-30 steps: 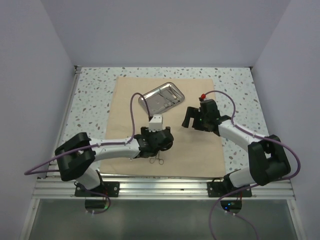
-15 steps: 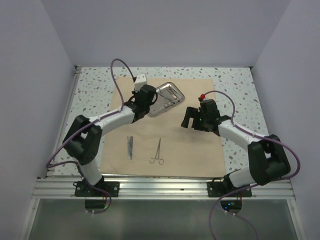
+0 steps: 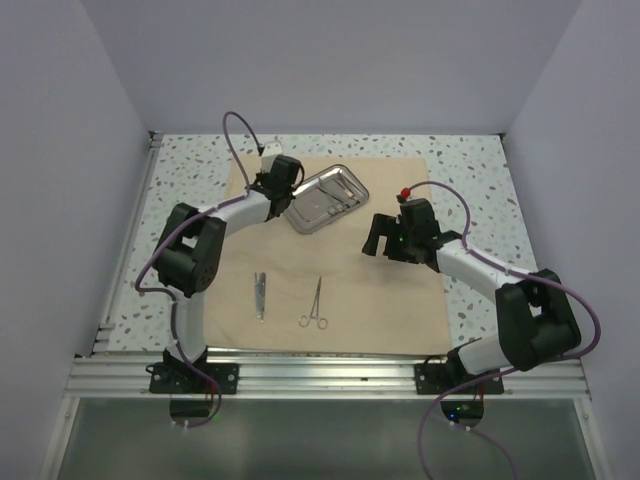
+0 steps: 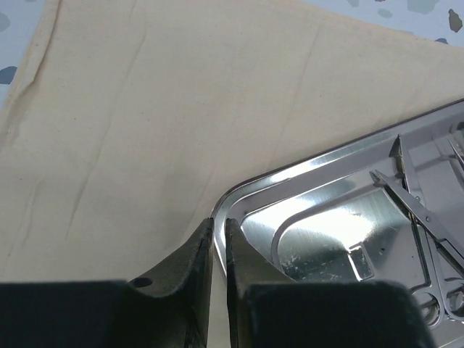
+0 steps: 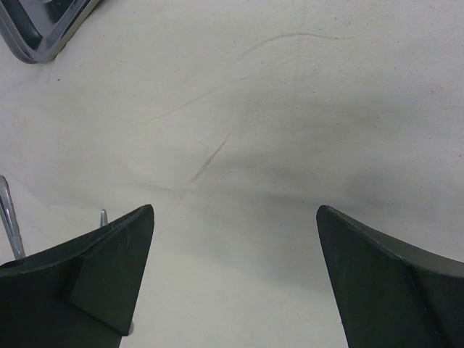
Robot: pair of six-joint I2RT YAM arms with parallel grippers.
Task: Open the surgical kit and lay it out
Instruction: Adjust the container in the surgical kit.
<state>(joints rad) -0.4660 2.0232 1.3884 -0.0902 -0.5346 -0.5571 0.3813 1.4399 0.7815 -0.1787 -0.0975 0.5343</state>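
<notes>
Left hand [image 4: 219,225] is out at the far-left corner of the shiny rectangular steel tray [image 3: 345,185], fingers nearly together and empty above its rim. Thin silver scissor-like instruments [image 4: 415,212] lie inside it. The tray sits on the far part of the flat tan cloth wrap [image 3: 385,300], which covers the speckled table [image 3: 190,170]. Two more silver instruments [image 3: 260,296] [image 3: 314,305] lie side by side nearer the bases. Right hand [image 5: 233,209] hovers over bare cloth, fingers wide apart, holding nothing.
</notes>
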